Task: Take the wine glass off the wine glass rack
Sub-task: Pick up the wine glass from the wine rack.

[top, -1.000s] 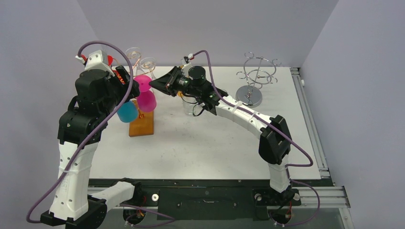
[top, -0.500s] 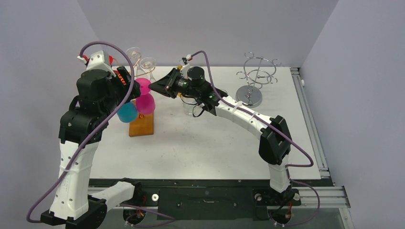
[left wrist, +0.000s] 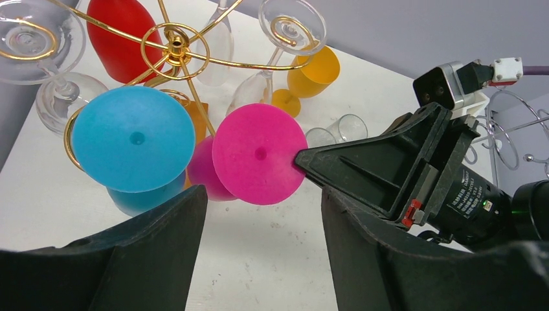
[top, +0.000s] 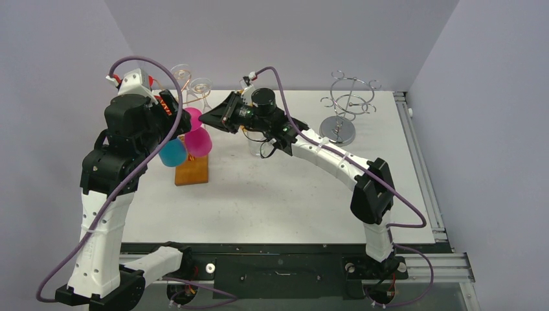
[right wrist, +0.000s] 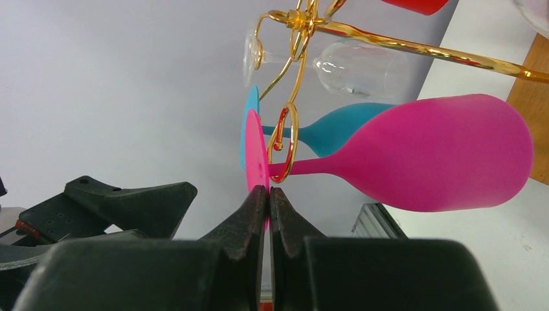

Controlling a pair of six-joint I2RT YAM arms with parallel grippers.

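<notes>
While the pink wine glass [right wrist: 440, 155] hangs bowl-down on the gold wire rack [right wrist: 414, 48], its stem caught in one of the rack's loops, the right gripper [right wrist: 268, 194] has its jaws pressed almost together on the edge of the glass's flat foot, with only the thin pink disc between the tips. A blue glass [left wrist: 133, 139] hangs in the neighbouring loop, its foot just beside the pink one; whether the two feet touch cannot be told. The left gripper [left wrist: 263, 194] hovers over both feet with its jaws spread wide and nothing between them. Clear glasses [left wrist: 285, 26], a red glass [left wrist: 123, 32] and an orange glass [left wrist: 314, 68] sit around the far side of the rack. A wooden block [top: 192, 170] lies below the hanging glasses at the left of the table [top: 272, 201], and a silver wire rack [top: 349, 97] stands well apart at the back right.
</notes>
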